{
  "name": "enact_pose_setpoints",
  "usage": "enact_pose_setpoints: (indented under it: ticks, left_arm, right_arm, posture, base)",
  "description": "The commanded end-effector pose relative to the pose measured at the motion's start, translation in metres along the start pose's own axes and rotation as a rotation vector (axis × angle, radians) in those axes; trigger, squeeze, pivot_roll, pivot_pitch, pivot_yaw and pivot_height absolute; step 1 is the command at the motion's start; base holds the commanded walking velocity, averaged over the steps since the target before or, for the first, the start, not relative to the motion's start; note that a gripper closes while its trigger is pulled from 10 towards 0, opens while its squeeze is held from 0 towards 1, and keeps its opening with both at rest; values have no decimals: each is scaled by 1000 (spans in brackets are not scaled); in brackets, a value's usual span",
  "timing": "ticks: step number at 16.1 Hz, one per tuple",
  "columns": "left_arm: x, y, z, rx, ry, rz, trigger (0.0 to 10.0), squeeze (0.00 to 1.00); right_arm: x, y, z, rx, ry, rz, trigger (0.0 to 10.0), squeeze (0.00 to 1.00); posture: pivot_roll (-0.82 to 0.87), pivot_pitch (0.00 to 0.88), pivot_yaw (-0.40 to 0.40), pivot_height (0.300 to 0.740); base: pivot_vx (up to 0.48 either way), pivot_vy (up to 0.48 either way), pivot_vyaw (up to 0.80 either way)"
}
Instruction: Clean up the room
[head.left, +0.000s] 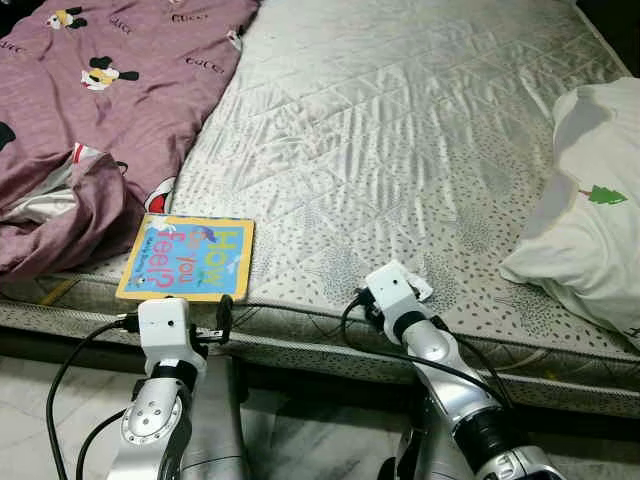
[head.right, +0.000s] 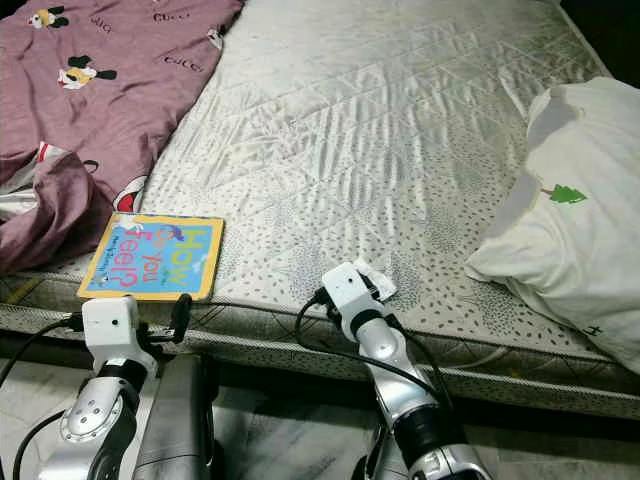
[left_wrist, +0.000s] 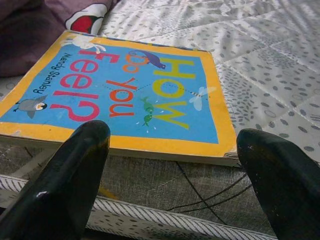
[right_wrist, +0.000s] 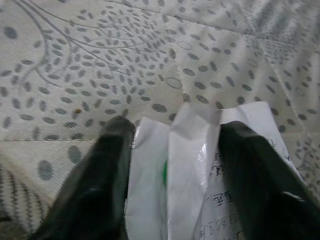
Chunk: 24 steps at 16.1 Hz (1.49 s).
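Note:
A picture book (head.left: 189, 259) with a yellow border and blue cover lies flat at the front edge of the mattress (head.left: 400, 130). My left gripper (left_wrist: 172, 145) hovers open just off that edge, its two fingers spread wide on either side of the book's near edge without touching it. A crumpled white paper (right_wrist: 200, 165) with printed text rests on the mattress near the front edge, to the right of the book. My right gripper (right_wrist: 176, 131) is open around this paper, one finger on each side. In the left eye view the paper (head.left: 420, 289) peeks out beyond the right wrist.
A purple cartoon-print blanket (head.left: 110, 90) is bunched over the bed's left side, touching the book's far corner. A white pillow (head.left: 590, 220) with a small green tree sits at the right. Tiled floor (head.left: 300, 430) runs below the bed edge.

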<state>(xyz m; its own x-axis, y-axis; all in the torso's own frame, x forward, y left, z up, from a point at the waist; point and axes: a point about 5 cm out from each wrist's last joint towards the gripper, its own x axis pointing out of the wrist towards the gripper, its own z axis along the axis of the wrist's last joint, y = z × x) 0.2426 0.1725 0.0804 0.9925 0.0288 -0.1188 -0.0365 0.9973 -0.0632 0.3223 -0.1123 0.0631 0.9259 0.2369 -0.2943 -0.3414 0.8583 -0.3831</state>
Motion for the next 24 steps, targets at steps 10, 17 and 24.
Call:
enact_pose_setpoints:
  ticks: [10,17,24]
  left_arm:
    - [5,0,-2,8,2,-1,10000,0]
    - [25,19,5,69,-32,75,10000,0]
    - [69,70,50,166,-153,232,10000,0]
  right_arm:
    - [0,-1,-9,34,21,-14,0,0]
    - [0,-9,24,279,-198,-60,0,0]
    - [3,-19,42,400,-308,-97,0,0]
  posture:
    - [92,157,-43,512]
    - [76,133,-35,512]
    - [81,77,-13,512]
  base:
    - [0,0,0]
    - [0,0,0]
    - [0,0,0]
